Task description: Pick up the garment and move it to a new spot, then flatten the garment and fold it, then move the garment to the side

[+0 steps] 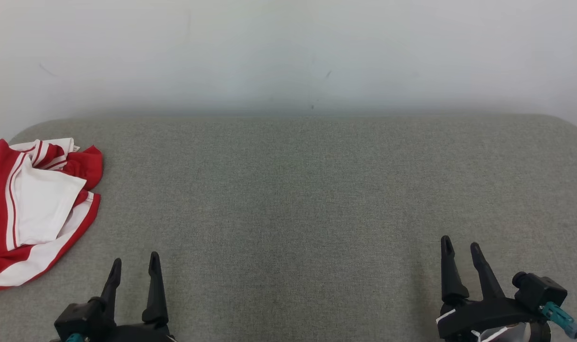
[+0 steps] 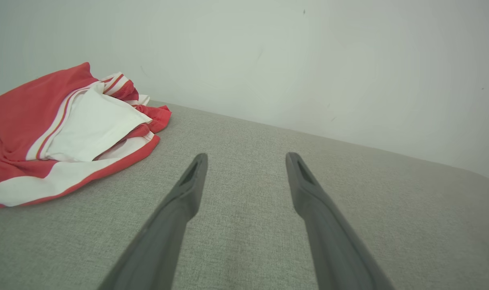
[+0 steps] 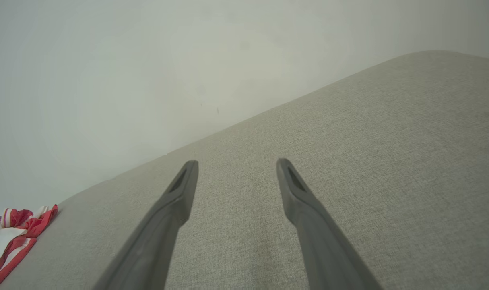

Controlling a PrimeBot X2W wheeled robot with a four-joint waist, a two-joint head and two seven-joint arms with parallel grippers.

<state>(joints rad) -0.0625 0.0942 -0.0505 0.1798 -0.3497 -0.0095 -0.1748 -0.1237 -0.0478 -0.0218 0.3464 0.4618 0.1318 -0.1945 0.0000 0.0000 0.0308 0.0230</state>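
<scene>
A crumpled red and white garment (image 1: 32, 209) lies bunched at the far left of the grey fabric surface (image 1: 297, 199). In the left wrist view the garment (image 2: 67, 133) sits to the upper left, apart from the fingers. My left gripper (image 1: 134, 263) stands open at the lower left, a short way to the right of the garment, with nothing between its fingers (image 2: 192, 177). My right gripper (image 1: 460, 247) is open at the lower right, far from the cloth, and holds nothing. A corner of the garment (image 3: 15, 233) shows at the lower left of the right wrist view.
A pale wall (image 1: 288, 52) rises directly behind the surface. The surface has rounded back corners, one at the far right (image 1: 573, 126). Bare grey fabric stretches between the two grippers.
</scene>
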